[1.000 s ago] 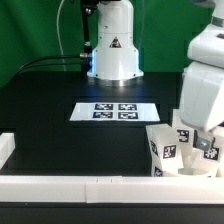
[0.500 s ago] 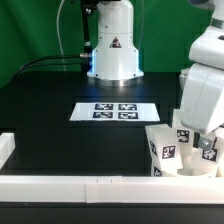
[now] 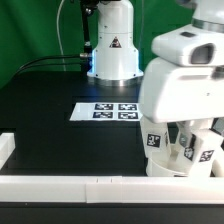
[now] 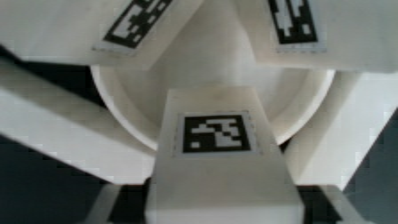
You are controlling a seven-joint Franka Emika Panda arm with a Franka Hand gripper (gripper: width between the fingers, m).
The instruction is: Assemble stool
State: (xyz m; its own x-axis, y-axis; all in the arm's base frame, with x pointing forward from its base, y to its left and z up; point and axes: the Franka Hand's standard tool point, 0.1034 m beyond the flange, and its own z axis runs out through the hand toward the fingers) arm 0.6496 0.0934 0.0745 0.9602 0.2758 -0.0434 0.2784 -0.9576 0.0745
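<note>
So, what we're seeing:
Gripper (image 4: 217,205): fingers pinched on a tagged stool leg (image 4: 217,140), low at the exterior view's right.
Stool (image 3: 185,152): we see it tight in the corner by the border rail (image 3: 90,186), legs crowding the round seat (image 4: 134,105).
Open room: black table (image 3: 60,95) wide open toward the exterior view's left.
Marker board (image 3: 112,111): flat mid-table, well apart from the rail.
Arm: blocks much of the stool for us.

White stool (image 3: 185,150) — black-and-white square tags; marker board (image 3: 115,111) seemingly alike.
</note>
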